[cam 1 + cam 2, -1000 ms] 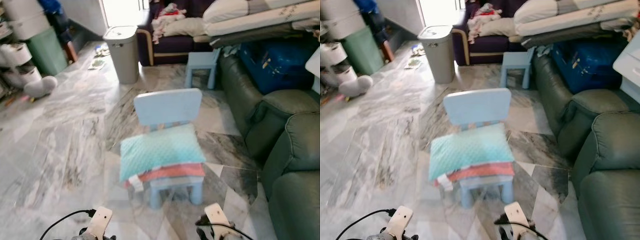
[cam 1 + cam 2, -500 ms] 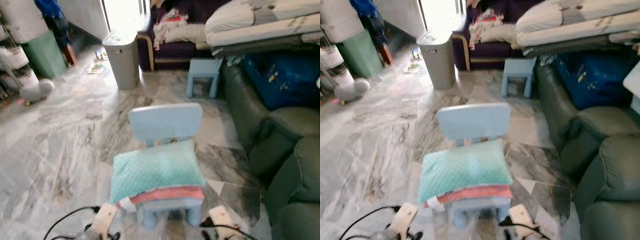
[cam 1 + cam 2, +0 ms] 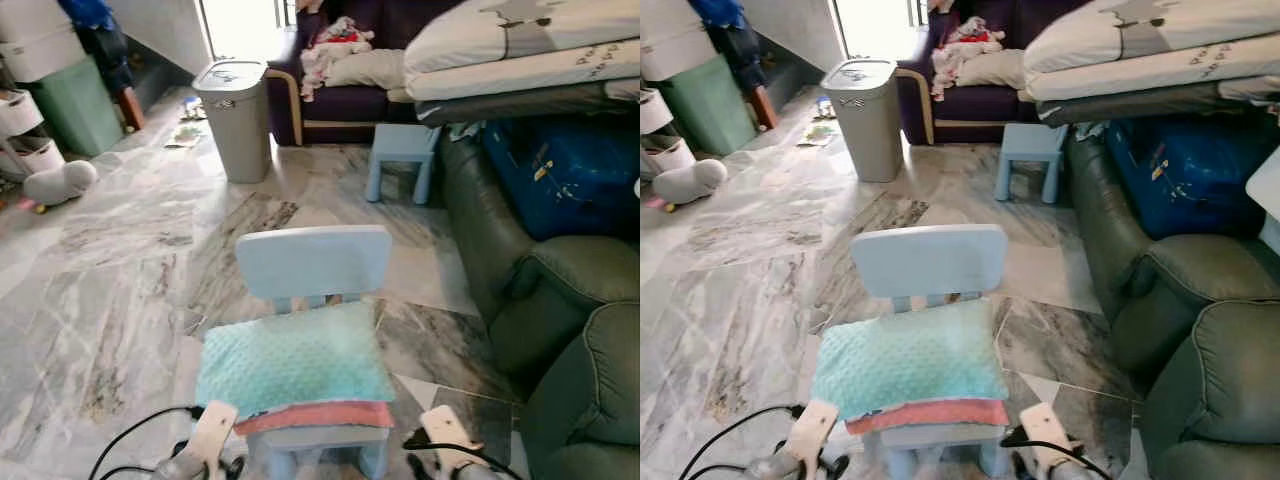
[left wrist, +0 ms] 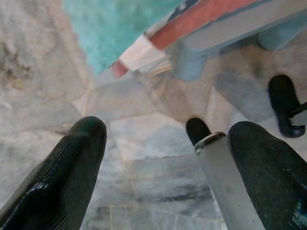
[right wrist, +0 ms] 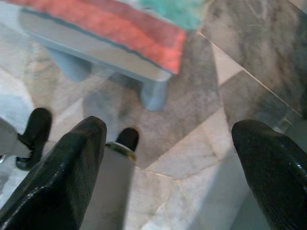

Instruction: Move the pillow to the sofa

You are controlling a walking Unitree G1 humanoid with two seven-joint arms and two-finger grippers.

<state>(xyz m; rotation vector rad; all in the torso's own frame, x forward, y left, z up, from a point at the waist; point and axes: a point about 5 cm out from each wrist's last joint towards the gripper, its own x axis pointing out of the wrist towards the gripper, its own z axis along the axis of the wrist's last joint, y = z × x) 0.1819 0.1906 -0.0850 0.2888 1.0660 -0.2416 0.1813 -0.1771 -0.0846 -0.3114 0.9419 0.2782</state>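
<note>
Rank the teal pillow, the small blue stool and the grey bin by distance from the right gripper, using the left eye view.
1. teal pillow, on the chair just ahead of the right gripper.
2. small blue stool, farther ahead beside the sofa.
3. grey bin, farthest, ahead left.

Both arms are held low in front of the body, their silver wrists poking up at the bottom edge of the head view. The left arm point(image 3: 208, 440) sits on the left side with a black cable looping off it. The right arm point(image 3: 440, 435) mirrors it on the right side, also trailing a black cable. Down at the wrist, the left gripper point(image 4: 168, 172) points at the floor, its two black fingers point(image 4: 67, 172) spread wide apart with nothing between them. The right gripper point(image 5: 168, 177) is the same story: fingers point(image 5: 62, 177) splayed wide, aimed downward, holding nothing.
</note>
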